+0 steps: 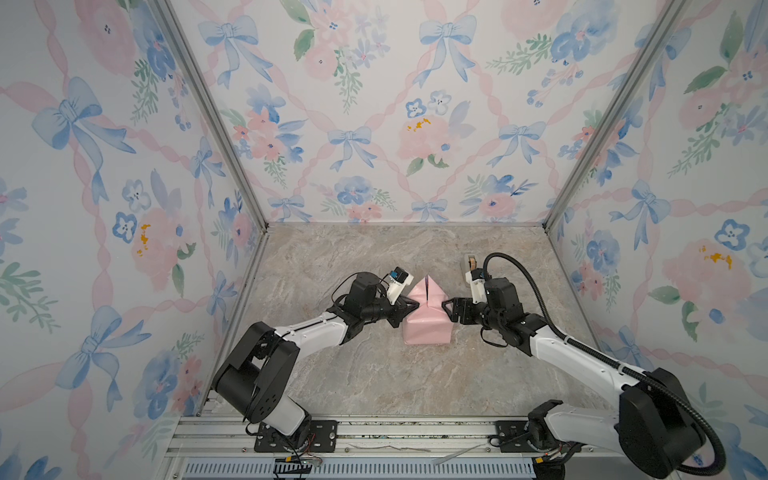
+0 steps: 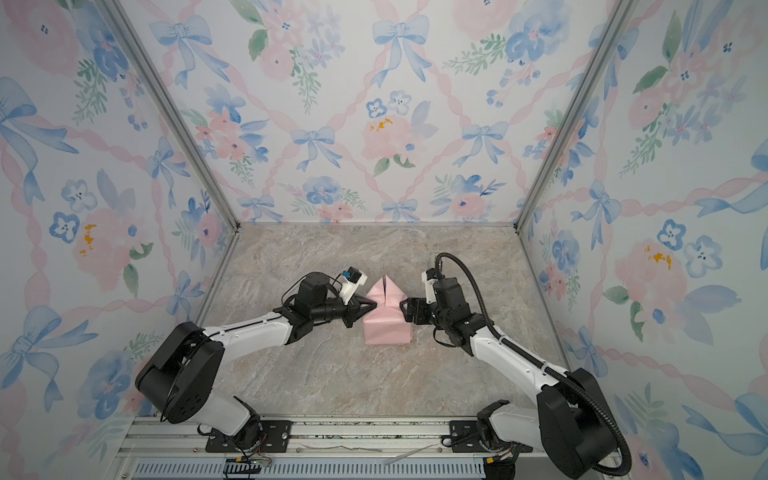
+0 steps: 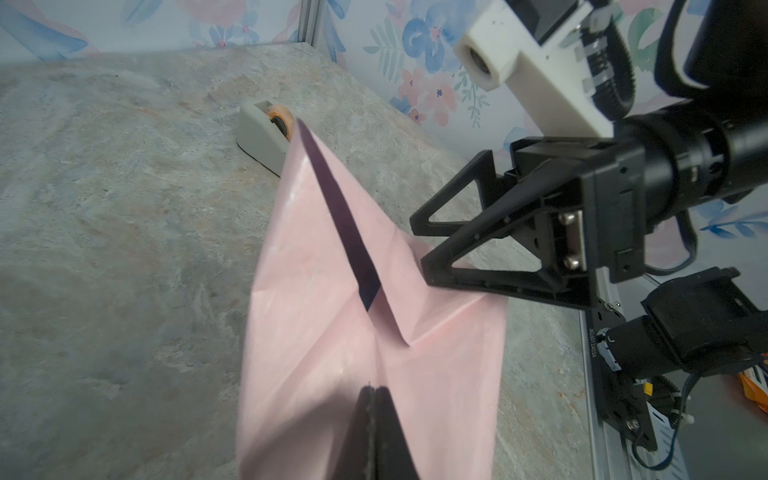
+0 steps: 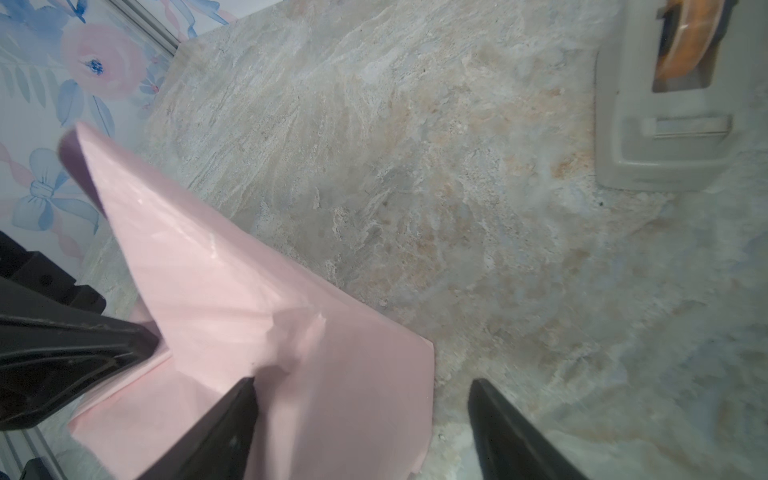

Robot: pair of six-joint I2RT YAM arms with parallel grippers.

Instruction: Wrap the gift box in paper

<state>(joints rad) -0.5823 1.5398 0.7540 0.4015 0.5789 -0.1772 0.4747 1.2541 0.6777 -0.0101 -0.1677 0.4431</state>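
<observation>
Paper (image 1: 426, 328) sits mid-table (image 1: 353, 374), pink side out, wrapped into a box-shaped parcel. Its far end is folded up into a peak, with a dark slit down the middle. Gift box hidden under the wrap.

Left gripper (image 1: 414, 306): jaws closed tight, tip pressed against the parcel's left fold.

Right gripper (image 4: 361, 395): jaws wide, one finger over the paper's right edge, the other over bare table.

Tape dispenser (image 1: 469, 266) stands beyond the right arm, apart from the parcel.
</observation>
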